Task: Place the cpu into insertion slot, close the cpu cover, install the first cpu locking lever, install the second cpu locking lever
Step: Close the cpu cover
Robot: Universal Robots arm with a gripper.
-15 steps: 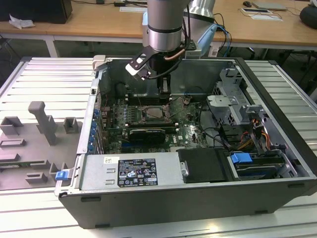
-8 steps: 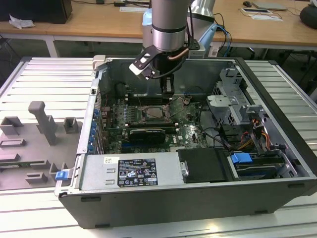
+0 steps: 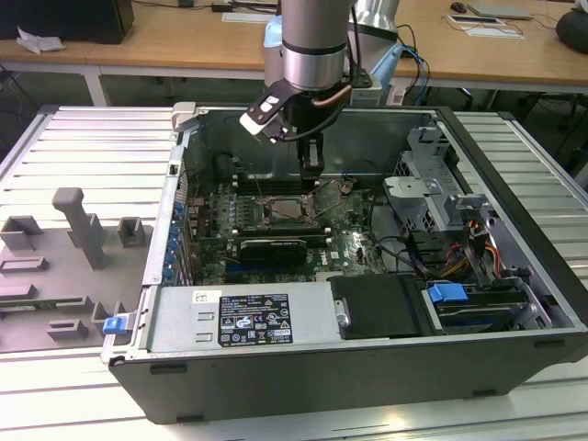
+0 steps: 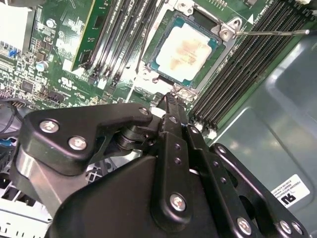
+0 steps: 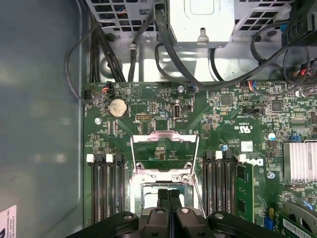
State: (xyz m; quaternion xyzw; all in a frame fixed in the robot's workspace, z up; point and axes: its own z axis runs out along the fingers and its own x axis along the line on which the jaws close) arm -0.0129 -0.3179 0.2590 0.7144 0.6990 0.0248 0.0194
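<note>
The gripper [image 4: 172, 103] is seen closed (empty) beside the seated cpu [image 4: 185, 49]; the cpu cover [image 5: 165, 137] is swung open beyond.

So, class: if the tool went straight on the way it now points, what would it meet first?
Most likely the metal rim of the socket, just beside the chip seated in it. The shut tool points at that corner, though depth is hard to judge.

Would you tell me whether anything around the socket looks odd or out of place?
The cpu lies flat in the slot, but its metal top bears a brownish smear, like residue. The cover stands raised, and one lever juts out unlatched.
</note>
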